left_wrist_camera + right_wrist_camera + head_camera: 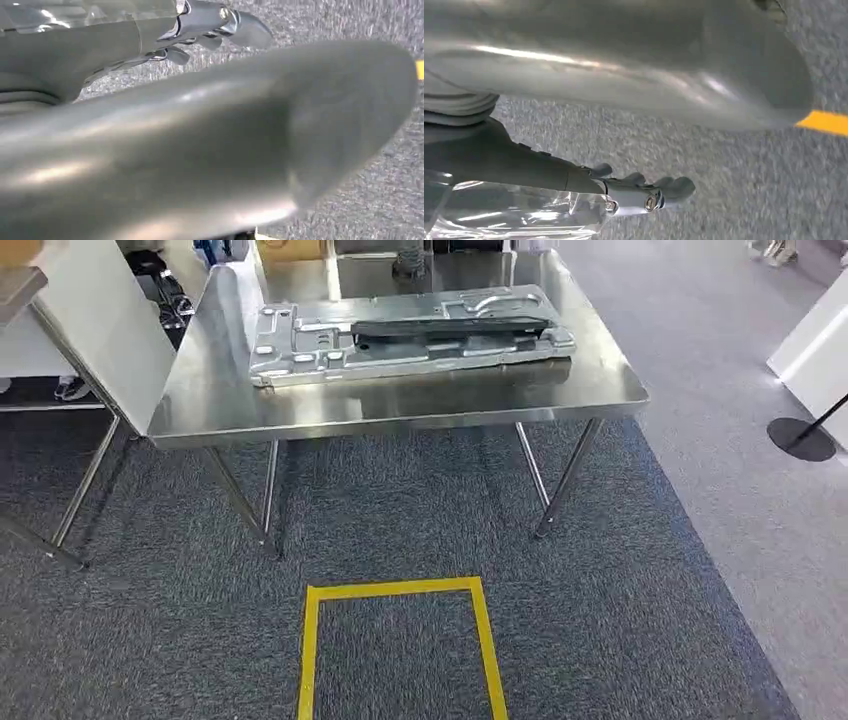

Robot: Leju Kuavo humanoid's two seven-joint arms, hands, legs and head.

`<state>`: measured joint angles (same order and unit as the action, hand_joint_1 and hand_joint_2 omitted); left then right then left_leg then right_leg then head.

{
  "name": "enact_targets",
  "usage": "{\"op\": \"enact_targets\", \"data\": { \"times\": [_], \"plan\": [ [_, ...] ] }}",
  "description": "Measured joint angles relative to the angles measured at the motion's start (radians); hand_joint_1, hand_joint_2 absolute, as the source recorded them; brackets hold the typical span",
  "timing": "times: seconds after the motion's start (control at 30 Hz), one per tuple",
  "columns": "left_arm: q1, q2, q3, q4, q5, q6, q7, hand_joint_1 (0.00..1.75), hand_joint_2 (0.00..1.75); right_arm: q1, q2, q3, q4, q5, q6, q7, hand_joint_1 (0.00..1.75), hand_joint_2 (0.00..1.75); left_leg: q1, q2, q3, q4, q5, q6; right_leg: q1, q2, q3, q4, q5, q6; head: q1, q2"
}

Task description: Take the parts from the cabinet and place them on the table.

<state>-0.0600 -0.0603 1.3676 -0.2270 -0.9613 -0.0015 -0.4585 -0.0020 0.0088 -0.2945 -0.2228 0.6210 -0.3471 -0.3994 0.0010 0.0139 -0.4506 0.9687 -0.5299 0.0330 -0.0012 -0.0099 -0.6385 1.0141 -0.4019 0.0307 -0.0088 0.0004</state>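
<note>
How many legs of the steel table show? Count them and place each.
4. Under the left end of the table: slanted left leg, upright left leg. Under the right end: inner right leg, outer right leg. None seems hidden.

No legible text or labels

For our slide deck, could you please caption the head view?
Stamped metal parts lie on a steel table beyond a yellow tape rectangle on grey carpet.

The head view looked down from high at the counter (400, 410), while both wrist views sat close behind their fingers (215, 30), sharing grey carpet (724, 175).
</note>
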Motion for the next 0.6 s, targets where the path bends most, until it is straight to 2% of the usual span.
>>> {"op": "enact_targets", "data": {
  "times": [0.03, 0.07, 0.1, 0.13, 0.17, 0.2, 0.23, 0.27, 0.3, 0.33, 0.37, 0.4, 0.43, 0.5, 0.53, 0.57, 0.6],
  "plan": [
    [-0.001, 0.0, -0.001, 0.0, -0.001, 0.0, -0.002, 0.0, 0.0, 0.001, 0.001, 0.003, 0.003, 0.0, 0.003, 0.002, 0.0, 0.0, 0.0, 0.0, -0.016, 0.0, 0.012, 0.01, -0.001, 0.003, -0.015, 0.035, -0.063, 0.007, 0.006, 0.0],
    [-0.002, 0.0, -0.001, 0.0, -0.002, 0.0, -0.002, 0.0, 0.0, 0.001, 0.002, 0.005, 0.007, 0.0, 0.006, 0.003, 0.0, 0.0, 0.0, 0.0, -0.03, 0.0, 0.025, 0.013, -0.005, 0.004, -0.031, 0.096, -0.13, 0.014, 0.013, 0.0],
    [-0.001, -0.001, -0.001, 0.0, -0.003, 0.0, -0.002, 0.0, 0.0, 0.0, 0.002, 0.005, 0.01, 0.0, 0.006, 0.004, 0.0, 0.0, -0.001, 0.0, -0.047, 0.001, 0.038, 0.013, -0.007, 0.005, -0.049, 0.17, -0.185, 0.02, 0.013, 0.0],
    [-0.001, -0.002, -0.001, 0.0, -0.003, 0.0, -0.002, 0.0, 0.0, -0.001, 0.002, 0.006, 0.012, 0.0, 0.007, 0.003, 0.0, 0.0, -0.001, 0.0, -0.065, 0.002, 0.051, 0.012, -0.008, 0.005, -0.063, 0.247, -0.219, 0.025, 0.013, 0.0],
    [-0.001, -0.002, -0.002, 0.0, -0.005, -0.001, -0.002, 0.0, 0.0, -0.003, 0.003, 0.007, 0.013, -0.001, 0.008, 0.002, 0.0, 0.0, -0.001, 0.0, -0.082, 0.004, 0.065, 0.011, -0.012, 0.005, -0.064, 0.298, -0.217, 0.028, 0.013, 0.0],
    [-0.001, -0.002, -0.002, 0.0, -0.006, -0.003, -0.003, 0.0, 0.0, -0.003, 0.004, 0.007, 0.015, -0.002, 0.008, -0.003, 0.0, 0.0, -0.001, 0.0, -0.101, 0.006, 0.077, 0.008, -0.014, 0.005, -0.046, 0.306, -0.183, 0.03, 0.013, 0.0],
    [-0.002, -0.002, -0.002, 0.0, -0.01, -0.003, -0.003, 0.0, 0.0, -0.004, 0.005, 0.007, 0.015, -0.002, 0.008, -0.009, 0.0, 0.0, -0.001, 0.0, -0.12, 0.011, 0.089, 0.006, -0.016, 0.005, -0.008, 0.274, -0.139, 0.031, 0.013, 0.0],
    [-0.002, -0.003, -0.002, 0.0, -0.01, -0.004, -0.004, 0.0, 0.0, -0.005, 0.005, 0.007, 0.016, -0.003, 0.008, -0.013, 0.0, 0.0, -0.001, 0.0, -0.135, 0.015, 0.099, 0.003, -0.018, 0.005, 0.046, 0.211, -0.107, 0.029, 0.013, 0.0],
    [-0.002, -0.004, -0.003, 0.0, -0.012, -0.004, -0.005, 0.0, 0.0, -0.007, 0.005, 0.007, 0.016, -0.005, 0.008, -0.017, 0.0, 0.0, -0.001, 0.0, -0.149, 0.02, 0.109, 0.0, -0.018, 0.005, 0.115, 0.12, -0.102, 0.025, 0.013, 0.0],
    [-0.003, -0.006, -0.005, 0.0, -0.011, -0.004, -0.005, 0.0, 0.0, -0.012, 0.005, 0.007, 0.016, -0.006, 0.007, -0.022, 0.0, 0.0, -0.003, -0.001, -0.158, 0.026, 0.117, -0.006, -0.015, 0.006, 0.205, 0.008, -0.131, 0.018, 0.013, 0.0],
    [-0.002, -0.008, -0.006, 0.0, -0.011, -0.004, -0.006, 0.0, 0.0, -0.016, 0.005, 0.007, 0.016, -0.008, 0.008, -0.025, 0.0, 0.0, -0.006, -0.001, -0.165, 0.03, 0.123, -0.012, -0.01, 0.006, 0.25, -0.075, -0.157, 0.006, 0.012, 0.0],
    [-0.003, -0.008, -0.006, 0.0, -0.011, -0.003, -0.006, 0.0, 0.0, -0.017, 0.005, 0.007, 0.017, -0.011, 0.009, -0.027, 0.0, 0.0, -0.006, 0.001, -0.169, 0.029, 0.135, -0.019, -0.007, 0.006, 0.242, -0.08, -0.162, -0.006, 0.01, 0.0],
    [-0.004, -0.008, -0.007, 0.0, -0.011, -0.003, -0.006, 0.0, 0.0, -0.017, 0.006, 0.007, 0.017, -0.012, 0.009, -0.031, 0.0, 0.0, -0.002, 0.002, -0.171, 0.025, 0.143, -0.025, -0.003, 0.006, 0.236, -0.078, -0.158, -0.012, 0.013, 0.0],
    [-0.002, -0.008, -0.008, 0.0, -0.011, -0.002, -0.006, 0.0, 0.0, -0.016, 0.006, 0.006, 0.021, -0.022, 0.017, -0.029, 0.0, 0.0, 0.003, -0.001, -0.173, 0.028, 0.15, -0.038, -0.009, 0.002, 0.231, -0.087, -0.135, -0.032, 0.013, 0.0],
    [0.0, -0.008, -0.008, 0.0, -0.011, -0.001, -0.006, 0.0, 0.0, -0.016, 0.008, 0.006, 0.022, -0.026, 0.024, -0.029, 0.0, 0.0, 0.004, -0.004, -0.184, 0.053, 0.108, -0.04, -0.007, -0.001, 0.222, -0.087, -0.128, -0.041, 0.011, 0.0],
    [0.002, -0.009, -0.008, 0.0, -0.011, -0.001, -0.004, 0.0, 0.0, -0.015, 0.008, 0.005, 0.023, -0.032, 0.036, -0.027, 0.0, 0.0, 0.005, -0.005, -0.203, 0.112, 0.044, -0.043, -0.007, -0.001, 0.211, -0.085, -0.119, -0.046, 0.005, 0.0],
    [0.002, -0.01, -0.008, 0.0, -0.011, -0.001, -0.002, 0.0, 0.0, -0.015, 0.007, 0.003, 0.023, -0.044, 0.055, -0.024, 0.0, 0.0, 0.007, -0.005, -0.228, 0.193, -0.013, -0.047, -0.004, -0.002, 0.199, -0.084, -0.11, -0.048, 0.005, 0.0]
  ]
}}
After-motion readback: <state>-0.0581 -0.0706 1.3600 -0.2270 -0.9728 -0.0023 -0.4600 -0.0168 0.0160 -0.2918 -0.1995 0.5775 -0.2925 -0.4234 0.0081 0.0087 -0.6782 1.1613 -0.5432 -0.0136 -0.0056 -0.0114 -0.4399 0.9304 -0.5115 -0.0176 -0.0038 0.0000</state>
